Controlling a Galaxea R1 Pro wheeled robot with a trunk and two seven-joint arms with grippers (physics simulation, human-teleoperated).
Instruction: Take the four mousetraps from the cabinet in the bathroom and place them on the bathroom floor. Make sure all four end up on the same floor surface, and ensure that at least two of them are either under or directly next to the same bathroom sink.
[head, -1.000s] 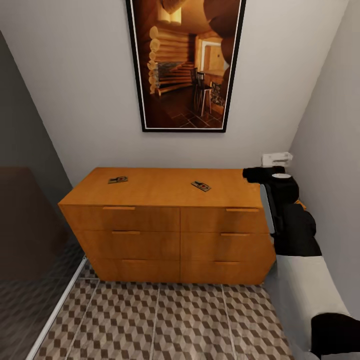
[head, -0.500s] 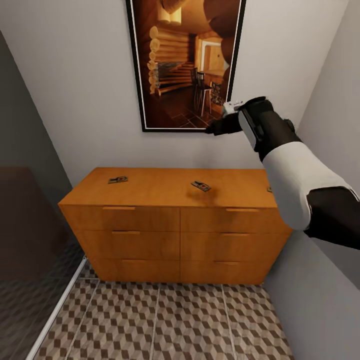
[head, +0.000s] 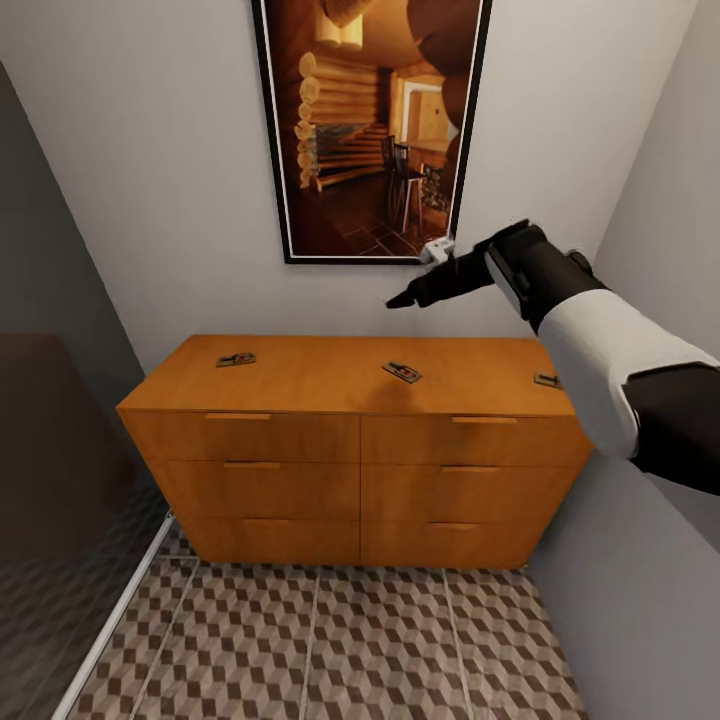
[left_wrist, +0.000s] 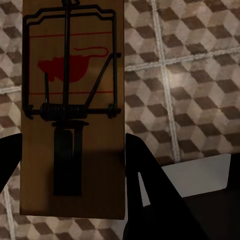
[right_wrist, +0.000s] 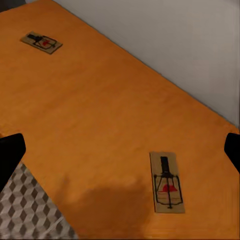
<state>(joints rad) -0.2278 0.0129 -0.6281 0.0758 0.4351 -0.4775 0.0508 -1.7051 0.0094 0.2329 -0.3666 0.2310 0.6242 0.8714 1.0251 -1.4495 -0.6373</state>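
Mousetrap (left_wrist: 72, 110), flat wooden board, clamped in left end effector (left_wrist: 70, 150); right end effector (head: 420, 290) spread.

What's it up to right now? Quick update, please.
Left gripper shut on a mousetrap. Right gripper open above cabinet. Three mousetraps on top. Nothing blocking.

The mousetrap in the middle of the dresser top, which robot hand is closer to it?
Right. The right gripper hovers above the middle mousetrap; the left gripper clamps another mousetrap over the tiled floor.
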